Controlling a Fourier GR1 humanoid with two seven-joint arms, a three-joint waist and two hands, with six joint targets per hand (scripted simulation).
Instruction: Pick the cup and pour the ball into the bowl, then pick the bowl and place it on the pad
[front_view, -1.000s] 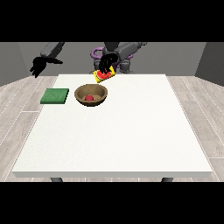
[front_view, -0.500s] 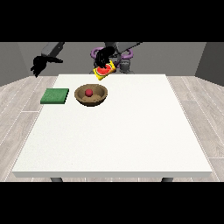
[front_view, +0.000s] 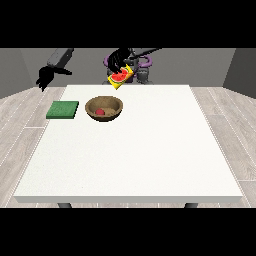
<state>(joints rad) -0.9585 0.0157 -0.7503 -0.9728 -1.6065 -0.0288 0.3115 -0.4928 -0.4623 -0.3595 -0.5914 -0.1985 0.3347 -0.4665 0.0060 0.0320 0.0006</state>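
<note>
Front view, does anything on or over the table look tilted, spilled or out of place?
Only the yellow cup: it hangs tipped in the hand above the table's far edge. The red ball lies inside the brown bowl, nothing spilled. The green pad lies flat beside the bowl.

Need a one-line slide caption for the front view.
Hand holds tilted cup above table; ball in bowl beside pad.
</note>
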